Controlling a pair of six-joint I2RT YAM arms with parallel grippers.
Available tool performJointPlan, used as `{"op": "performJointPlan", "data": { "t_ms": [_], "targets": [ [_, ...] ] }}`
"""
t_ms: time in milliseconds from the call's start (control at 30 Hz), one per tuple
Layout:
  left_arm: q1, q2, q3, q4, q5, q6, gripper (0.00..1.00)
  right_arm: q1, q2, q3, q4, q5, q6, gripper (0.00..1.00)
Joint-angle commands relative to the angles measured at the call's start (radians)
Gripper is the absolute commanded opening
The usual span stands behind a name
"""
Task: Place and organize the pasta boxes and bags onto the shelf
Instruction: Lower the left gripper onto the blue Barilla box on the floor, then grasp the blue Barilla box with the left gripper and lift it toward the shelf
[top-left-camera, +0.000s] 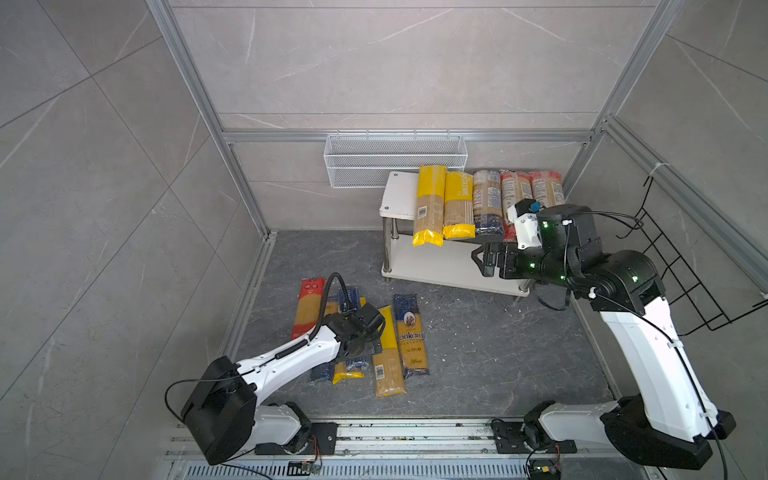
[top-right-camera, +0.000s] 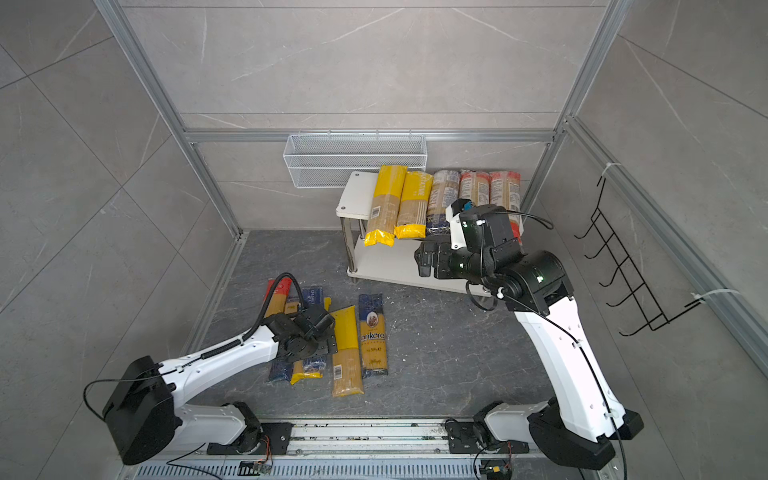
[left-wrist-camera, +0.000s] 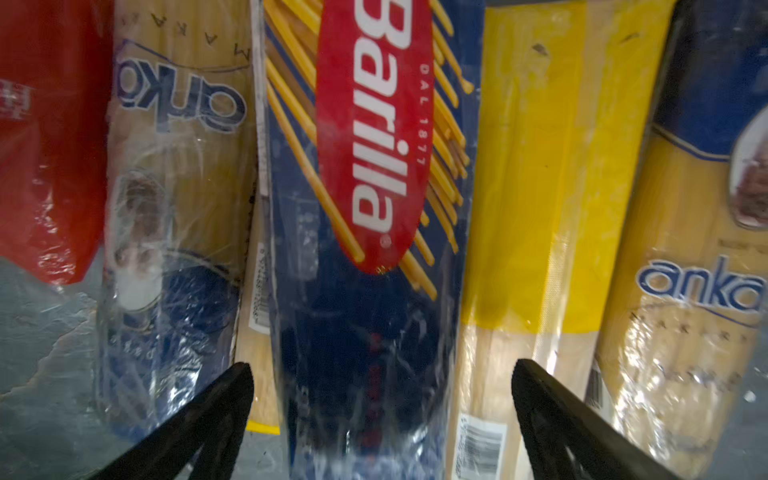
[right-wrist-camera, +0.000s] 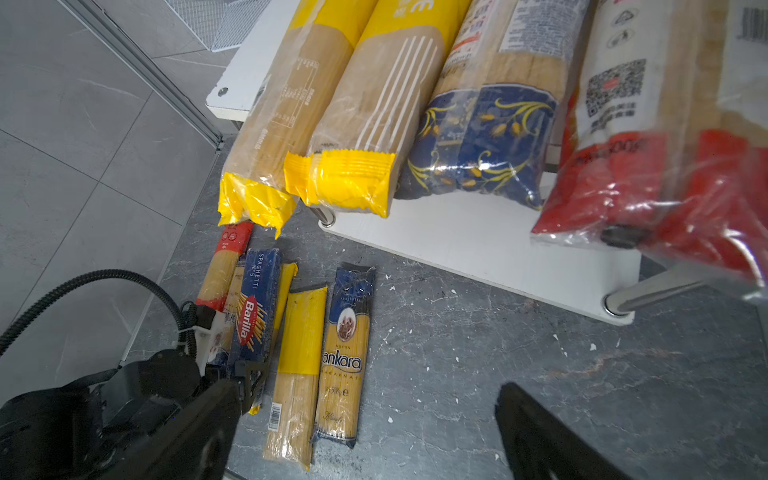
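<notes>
Shelf (top-left-camera: 400, 195): just beyond the right claw (right-wrist-camera: 370, 388). Its lower board is bare, and in both top views the claw hangs in front of it.

Shelf row: five packs lie side by side on the top board, above and ahead of the right claw, near ends overhanging the board's front edge. The order runs away from that claw's arm:
- two red-ended bags (top-left-camera: 546, 189) (top-left-camera: 515, 195)
- navy-ended bag (top-left-camera: 487, 203)
- two yellow-ended bags (top-left-camera: 458, 203) (top-left-camera: 430, 203)

Floor cluster: six packs as far as I can count, roughly parallel, under and around the left claw (left-wrist-camera: 382, 368), well apart from the right claw.

Barilla pack (left-wrist-camera: 374, 332): directly under the left claw, lying lengthwise between its fingers.
- One side: yellow pack (left-wrist-camera: 536, 208) touching it, then an Ankara bag (left-wrist-camera: 685, 291).
- Other side: a pale pack mostly hidden beneath, a second Ankara bag (left-wrist-camera: 174, 187), then the red-ended pack (left-wrist-camera: 45, 145).

Left claw: jaws wide apart, straddling the Barilla pack. Fingertips are outside its edges, so no clamp. Whether they touch the neighbouring packs, I can't tell.

Right claw: jaws spread, nothing between them.
</notes>
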Motion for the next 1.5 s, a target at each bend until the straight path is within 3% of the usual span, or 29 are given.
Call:
{"op": "performJointPlan", "data": {
  "t_ms": [0,167,267,367,400,800,933,1100,1467],
  "targets": [
    [0.038,0.035,0.003,0.058,0.009,0.006,1.0,0.005,-0.027,-0.024,-0.013,0.022,0.009,1.0],
    [0.087,0.076,-0.01,0.095,0.034,0.036,0.97,0.004,-0.046,-0.048,-0.013,0.04,0.006,1.0],
    [0.109,0.122,-0.002,0.105,0.052,0.072,0.81,0.004,-0.047,-0.055,-0.01,0.034,0.004,1.0],
    [0.126,0.161,0.013,0.084,0.07,0.102,0.49,0.005,-0.05,-0.059,-0.009,0.034,0.004,1.0],
    [0.126,0.163,0.02,0.072,0.072,0.106,0.43,0.005,-0.052,-0.06,-0.009,0.032,0.004,1.0],
    [0.125,-0.11,0.038,-0.14,0.046,0.129,0.06,0.005,-0.046,-0.082,0.039,-0.031,0.022,1.0],
    [0.126,-0.207,0.111,-0.234,0.037,0.172,0.02,0.005,-0.04,-0.079,0.057,-0.047,0.032,1.0],
    [0.125,-0.232,0.281,-0.352,0.018,0.249,0.0,0.005,-0.031,-0.059,0.069,-0.057,0.039,1.0],
    [0.124,-0.041,0.851,-0.569,-0.005,0.419,0.0,0.004,-0.005,0.047,0.026,-0.022,0.033,1.0]
  ]
}}
